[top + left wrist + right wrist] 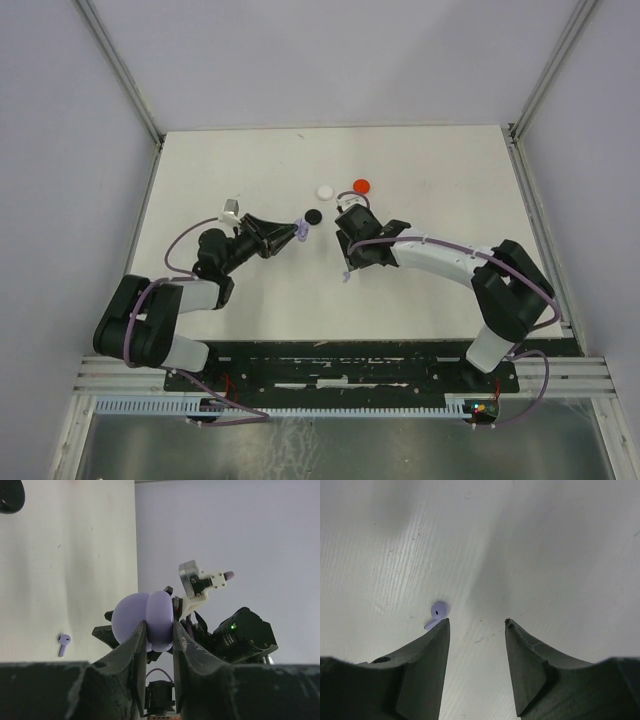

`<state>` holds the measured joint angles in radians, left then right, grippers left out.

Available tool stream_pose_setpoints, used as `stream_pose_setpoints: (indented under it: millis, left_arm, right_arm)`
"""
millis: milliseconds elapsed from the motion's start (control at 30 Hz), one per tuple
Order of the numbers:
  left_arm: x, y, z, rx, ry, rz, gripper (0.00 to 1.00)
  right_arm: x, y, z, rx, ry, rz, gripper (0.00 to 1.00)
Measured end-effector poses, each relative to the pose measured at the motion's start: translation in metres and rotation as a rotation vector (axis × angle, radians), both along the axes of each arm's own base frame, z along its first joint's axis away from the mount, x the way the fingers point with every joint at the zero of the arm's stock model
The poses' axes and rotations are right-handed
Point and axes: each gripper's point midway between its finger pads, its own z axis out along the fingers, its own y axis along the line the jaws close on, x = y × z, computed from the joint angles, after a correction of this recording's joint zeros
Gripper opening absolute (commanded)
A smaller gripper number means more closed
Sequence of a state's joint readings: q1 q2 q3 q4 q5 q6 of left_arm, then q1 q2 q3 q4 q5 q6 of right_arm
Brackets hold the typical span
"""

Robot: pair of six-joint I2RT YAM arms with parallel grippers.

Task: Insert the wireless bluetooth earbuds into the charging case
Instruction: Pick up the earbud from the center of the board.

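Risk one, as I judge it: the lavender charging case (pixel 145 622), my landmark, is clenched in my left gripper (pixel 159 626) and lifted off the table. It is a narrow pinch on a rounded shell, so the case could twist or slip when an earbud is pressed in. I cannot tell whether the lid stands open. Risk two: my right gripper (pixel 477 622) hangs low across from the case, jaws parted, nothing between them. The lavender earbud (pixel 437 611) lies on the table below the case, just outside one finger (pixel 427 670) and not in the gap. Closing from here would likely miss it or flick it away, and so tiny and smooth a thing may skid or pop out of a pinch. Surroundings: the table (pixel 430 160) lies under the case. A black disc (pixel 313 216) is just beside the case on its far side, near enough to bump if I lower the case. A white disc (pixel 324 190) and a red disc (pixel 361 185) lie beyond the case, well apart from it. Nothing stands between my right fingers and the earbud. No second earbud seen.
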<state>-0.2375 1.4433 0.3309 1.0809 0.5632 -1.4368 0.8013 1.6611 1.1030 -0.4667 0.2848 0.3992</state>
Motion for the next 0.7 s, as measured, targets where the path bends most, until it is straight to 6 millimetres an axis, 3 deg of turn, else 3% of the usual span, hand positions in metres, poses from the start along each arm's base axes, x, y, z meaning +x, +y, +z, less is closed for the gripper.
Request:
stream_pose_setpoints:
  millis: [467,700]
  left_arm:
    - [-0.007,0.011,-0.015,0.056,0.025,0.03,0.03]
    - [-0.007,0.013,-0.017,0.059,0.027,0.037,0.03]
  right_arm:
    - [-0.013,0.024,-0.032,0.112,0.14,-0.09,0.61]
    - [-0.014,0.032,-0.034,0.152,0.159,-0.105,0.61]
